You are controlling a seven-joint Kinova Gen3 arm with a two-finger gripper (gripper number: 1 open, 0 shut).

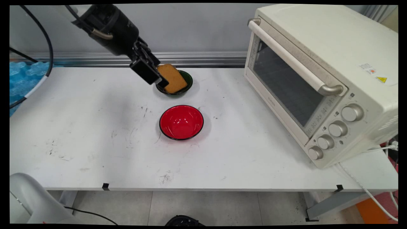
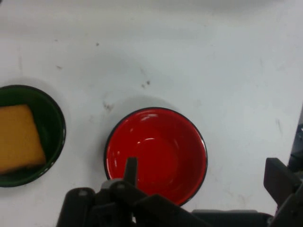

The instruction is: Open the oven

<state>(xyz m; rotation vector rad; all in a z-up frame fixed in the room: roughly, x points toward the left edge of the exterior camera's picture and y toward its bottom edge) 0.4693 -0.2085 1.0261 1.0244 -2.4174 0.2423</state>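
Gripper (image 2: 203, 189) hung open, empty, above red bowl (image 2: 155, 155) | your sponge (image 2: 19, 137) in green bowl (image 2: 51, 124) looked soft, light; pinch its edges.

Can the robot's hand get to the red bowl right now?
Probably yes. The red bowl sits empty in the open on the table, and the open gripper is above it with nothing between.

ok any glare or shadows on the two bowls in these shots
Main view: the glossy red round bowl carries small white highlights inside and throws a faint soft shadow on the white table; the dark green round bowl shows no glare that I can make out. Hand view: curved highlight streaks inside the red bowl, a soft grey shadow beside its rim.
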